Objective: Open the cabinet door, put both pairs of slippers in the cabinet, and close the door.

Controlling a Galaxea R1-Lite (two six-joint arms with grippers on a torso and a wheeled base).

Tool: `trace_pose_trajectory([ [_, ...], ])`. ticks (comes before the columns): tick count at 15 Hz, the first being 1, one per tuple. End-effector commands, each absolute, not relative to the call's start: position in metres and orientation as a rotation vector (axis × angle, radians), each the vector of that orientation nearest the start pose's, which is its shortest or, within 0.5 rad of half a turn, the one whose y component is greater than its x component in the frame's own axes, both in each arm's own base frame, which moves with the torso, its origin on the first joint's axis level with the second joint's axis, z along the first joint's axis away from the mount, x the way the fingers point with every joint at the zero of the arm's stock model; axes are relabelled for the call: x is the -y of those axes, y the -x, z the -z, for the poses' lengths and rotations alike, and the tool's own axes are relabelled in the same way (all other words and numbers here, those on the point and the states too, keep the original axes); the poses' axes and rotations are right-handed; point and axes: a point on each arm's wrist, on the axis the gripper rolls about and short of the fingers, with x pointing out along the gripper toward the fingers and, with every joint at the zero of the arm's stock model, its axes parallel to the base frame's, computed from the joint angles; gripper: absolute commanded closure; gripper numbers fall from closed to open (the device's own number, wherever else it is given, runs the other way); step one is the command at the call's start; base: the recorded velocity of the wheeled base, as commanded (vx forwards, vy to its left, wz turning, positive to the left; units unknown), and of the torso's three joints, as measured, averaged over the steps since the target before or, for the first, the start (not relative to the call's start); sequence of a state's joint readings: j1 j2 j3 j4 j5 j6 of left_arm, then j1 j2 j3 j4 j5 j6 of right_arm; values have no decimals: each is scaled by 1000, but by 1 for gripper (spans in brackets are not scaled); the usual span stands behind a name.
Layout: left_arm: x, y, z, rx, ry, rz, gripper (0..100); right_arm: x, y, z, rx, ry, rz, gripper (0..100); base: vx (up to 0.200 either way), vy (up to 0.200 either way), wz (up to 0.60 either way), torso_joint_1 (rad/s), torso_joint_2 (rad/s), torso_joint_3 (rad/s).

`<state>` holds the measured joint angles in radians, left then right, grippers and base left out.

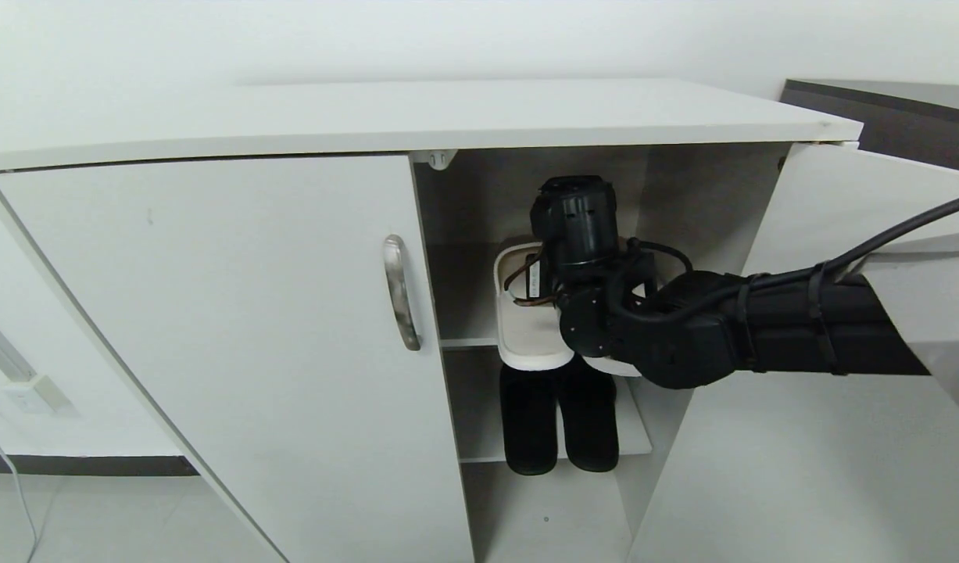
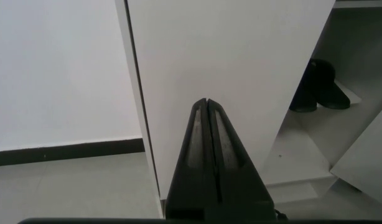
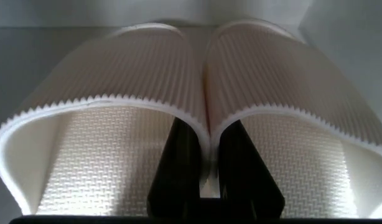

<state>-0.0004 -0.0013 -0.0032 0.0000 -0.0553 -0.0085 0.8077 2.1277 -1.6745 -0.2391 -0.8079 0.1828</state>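
While the white wooden cabinet stands with its right door open, the black foam slippers lie on its lower shelf. The right gripper pinches the cream ribbed slippers over its upper shelf, and the left gripper is pressed together outside. Release and door closing are not yet done.

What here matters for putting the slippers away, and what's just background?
Job: cabinet, its open right door, white slippers in the right gripper, black slippers below them.
Background: wall box, cable, dark panel at far right.
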Motion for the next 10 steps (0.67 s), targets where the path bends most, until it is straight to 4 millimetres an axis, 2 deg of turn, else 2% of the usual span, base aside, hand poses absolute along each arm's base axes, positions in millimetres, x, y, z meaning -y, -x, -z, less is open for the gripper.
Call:
trace_pose_trajectory([
  [1, 1, 23, -76, 3, 9, 55, 100, -310, -326, -224, -149, -28, 23, 100, 0, 0, 0, 0, 0, 0],
  [3, 1, 23, -76, 3, 11, 55, 100, -312, -329, -229, -138, -33, 23, 100, 0, 0, 0, 0, 0, 0],
  [7, 1, 23, -76, 3, 11, 55, 100, -312, -347, -222, -133, -29, 48, 100, 0, 0, 0, 0, 0, 0],
  [10, 1, 23, -76, 3, 11, 55, 100, -311, -350, -218, -139, -23, 54, 100, 0, 0, 0, 0, 0, 0],
])
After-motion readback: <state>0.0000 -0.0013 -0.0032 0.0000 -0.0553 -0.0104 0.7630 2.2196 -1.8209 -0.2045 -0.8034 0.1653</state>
